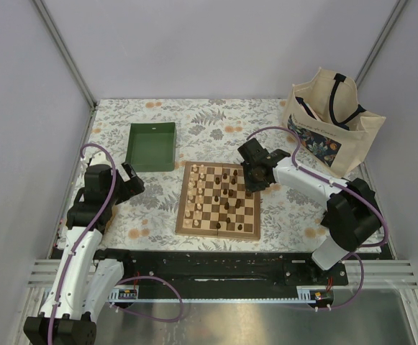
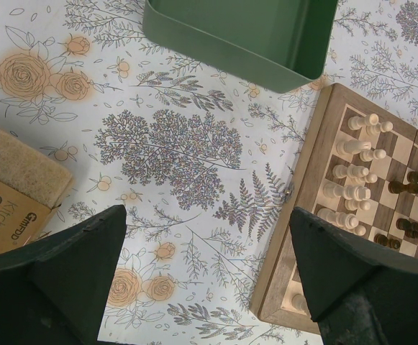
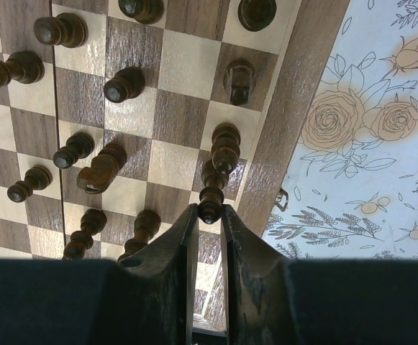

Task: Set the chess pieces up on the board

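Dark chess piece (image 3: pixel 211 203), at the board's (image 1: pixel 182 215) 2 o'clock corner, seems pinched in the right gripper's (image 3: pixel 209 219) near-closed fingers. Lower it upright, clear of the neighbouring piece (image 3: pixel 225 147). Left gripper (image 2: pixel 207 244) hangs spread wide at 9 o'clock.

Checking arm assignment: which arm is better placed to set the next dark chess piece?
Right. The right end effector grips a dark chess piece over the board; the left end effector hangs open beside it.

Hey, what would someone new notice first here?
The chessboard at centre, pale pieces lined along its left side, dark ones scattered right. Over its far right corner, the fingers of the right gripper pinch a dark piece. A green tray sits beyond the board's left.
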Motion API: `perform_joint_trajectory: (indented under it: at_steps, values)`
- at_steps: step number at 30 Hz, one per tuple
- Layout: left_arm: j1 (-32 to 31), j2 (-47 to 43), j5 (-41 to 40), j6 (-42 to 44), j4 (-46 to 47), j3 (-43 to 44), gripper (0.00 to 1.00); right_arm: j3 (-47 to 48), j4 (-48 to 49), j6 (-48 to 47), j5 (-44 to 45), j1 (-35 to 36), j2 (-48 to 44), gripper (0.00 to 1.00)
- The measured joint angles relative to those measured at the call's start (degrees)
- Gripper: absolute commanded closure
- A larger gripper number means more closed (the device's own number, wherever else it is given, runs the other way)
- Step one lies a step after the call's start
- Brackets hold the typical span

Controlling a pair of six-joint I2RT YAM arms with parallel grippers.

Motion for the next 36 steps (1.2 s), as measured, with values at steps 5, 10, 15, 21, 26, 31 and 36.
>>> perform_joint_trajectory:
  at_steps: [5, 10, 15, 21, 26, 31, 36]
  values:
    - [0.0, 0.0, 0.0, 0.0, 0.0, 0.0, 0.01, 0.0, 0.0, -0.2, -0.2, 0.0, 0.0, 0.8]
    - [0.0, 0.0, 0.0, 0.0, 0.0, 0.0, 0.01, 0.0, -0.2, -0.4, -0.2, 0.0, 0.0, 0.8]
    - [0.0, 0.0, 0.0, 0.0, 0.0, 0.0, 0.01, 0.1, -0.9, -0.8, -0.2, 0.0, -0.1, 0.8]
    - [0.0, 0.0, 0.0, 0.0, 0.0, 0.0, 0.01, 0.2, -1.5, -1.0, -0.2, 0.0, -0.1, 0.78]
    - [0.0, 0.0, 0.0, 0.0, 0.0, 0.0, 0.01, 0.2, -1.5, -1.2, -0.3, 0.0, -0.1, 0.77]
    - [0.0, 0.0, 0.0, 0.0, 0.0, 0.0, 0.01, 0.2, -1.4, -1.2, -0.3, 0.0, -0.1, 0.76]
    - [0.0, 0.0, 0.0, 0.0, 0.0, 0.0, 0.01, 0.2, -1.4, -1.2, -0.4, 0.0, -0.1, 0.71]
